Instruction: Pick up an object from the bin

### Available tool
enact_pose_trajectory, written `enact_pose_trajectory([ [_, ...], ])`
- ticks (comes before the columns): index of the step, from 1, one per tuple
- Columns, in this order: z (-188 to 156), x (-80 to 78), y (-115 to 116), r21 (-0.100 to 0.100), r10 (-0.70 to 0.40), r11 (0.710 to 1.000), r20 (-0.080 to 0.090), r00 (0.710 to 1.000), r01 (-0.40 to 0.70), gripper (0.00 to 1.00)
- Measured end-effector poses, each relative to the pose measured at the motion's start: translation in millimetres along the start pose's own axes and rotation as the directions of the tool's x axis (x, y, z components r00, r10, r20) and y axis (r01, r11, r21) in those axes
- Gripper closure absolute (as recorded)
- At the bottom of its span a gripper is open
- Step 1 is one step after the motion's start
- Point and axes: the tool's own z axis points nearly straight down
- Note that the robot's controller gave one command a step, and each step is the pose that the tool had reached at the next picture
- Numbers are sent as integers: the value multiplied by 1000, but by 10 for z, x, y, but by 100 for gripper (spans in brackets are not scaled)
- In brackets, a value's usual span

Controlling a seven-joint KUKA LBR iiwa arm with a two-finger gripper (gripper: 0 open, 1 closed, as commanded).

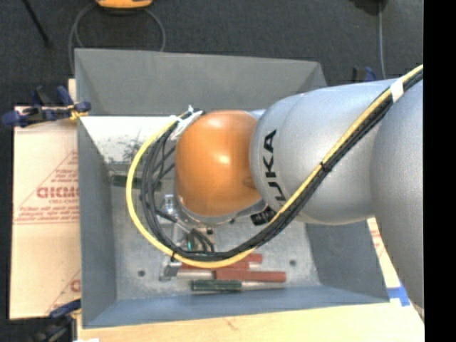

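Red bar (242,276): flat on the bin (100,262) floor by the near wall, long axis left–right. Green bar (216,286): parallel, just beside it. Arm (335,155): enters from right, wrist turned down. Gripper (173,266): near the bars' left ends; how far open, cannot tell.

The arm (335,155) and its orange cover (214,162) block the middle and right of the bin (92,212). Bare floor lies open at lower left and lower right. Reddish sticks (242,268) and a dark green rod (216,286) crowd the bottom wall.
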Motion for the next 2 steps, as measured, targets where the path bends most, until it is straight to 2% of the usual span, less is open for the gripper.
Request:
enact_pose_trajectory([
  [1,487,-95,-260,-1,-53,999,8,999,53,0],
  [2,813,-104,-841,1,-41,999,-4,999,41,0],
])
